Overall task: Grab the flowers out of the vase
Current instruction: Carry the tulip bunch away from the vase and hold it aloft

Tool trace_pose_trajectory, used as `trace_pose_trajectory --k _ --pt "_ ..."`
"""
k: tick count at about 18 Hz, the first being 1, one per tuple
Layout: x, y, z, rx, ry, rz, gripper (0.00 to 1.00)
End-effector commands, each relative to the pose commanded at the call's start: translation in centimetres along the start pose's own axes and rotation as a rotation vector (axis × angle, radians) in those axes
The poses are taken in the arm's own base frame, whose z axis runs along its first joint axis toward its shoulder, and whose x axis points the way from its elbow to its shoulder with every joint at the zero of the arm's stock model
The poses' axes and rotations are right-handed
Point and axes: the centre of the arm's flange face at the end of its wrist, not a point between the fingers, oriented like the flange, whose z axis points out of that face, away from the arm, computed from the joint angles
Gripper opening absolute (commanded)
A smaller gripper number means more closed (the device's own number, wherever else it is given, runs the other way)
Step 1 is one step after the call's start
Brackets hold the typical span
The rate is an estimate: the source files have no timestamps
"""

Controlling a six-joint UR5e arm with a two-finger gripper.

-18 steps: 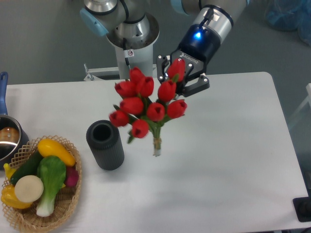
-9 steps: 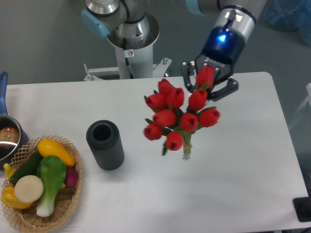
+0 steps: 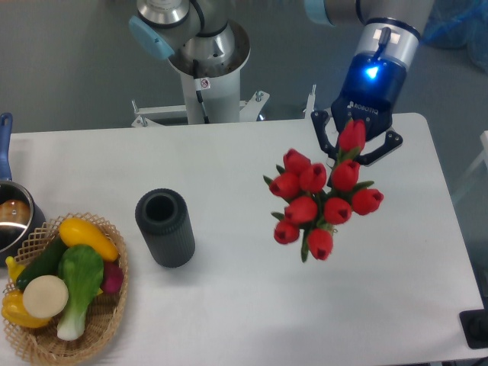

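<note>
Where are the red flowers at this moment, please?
The flowers hang in the gripper above the right half of the table, out of the vase, which stands empty well off to their left in the picture, near the wicker basket.

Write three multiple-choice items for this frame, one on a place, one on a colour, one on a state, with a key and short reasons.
1. Where are the flowers relative to the vase?
A. standing in its mouth
B. out of it, off to its right in the picture
C. lying in the wicker basket

2. What colour are the flower buds?
A. red
B. yellow
C. white

3. What is the state of the tool?
A. open and apart from everything
B. shut on the flowers
C. shut on the vase

Key: 
1 B, the vase mouth shows dark and empty, and the bunch hangs over the right half of the table. 
2 A, every bud in the bunch is red, with green leaves between. 
3 B, the tool's fingers sit on either side of the topmost bud and the bunch hangs under them.
</note>
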Motion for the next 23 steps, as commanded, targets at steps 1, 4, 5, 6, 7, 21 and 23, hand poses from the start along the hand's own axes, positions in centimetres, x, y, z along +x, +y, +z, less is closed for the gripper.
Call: trace_pose_trajectory --k 1,4,5,6,7,21,23 --pt "-0.2 0.3 0.0 -0.034 -0.010 -0.004 0.00" --pt "-0.6 0.5 -0.1 -0.085 -0.032 -0.002 0.00" --pt "-0.7 0.6 -0.1 -0.092 -0.035 -0.002 0.00" --pt "-0.9 0.6 -0.2 -0.109 -0.046 0.000 0.00" --pt "-1.1 0.8 -0.2 -0.133 -0.052 -0.004 0.00" --pt "-1.5 3.8 2.8 -0.561 0.055 0.048 0.00" --pt "-1.3 3.5 3.3 -0.632 0.094 0.066 0.00"
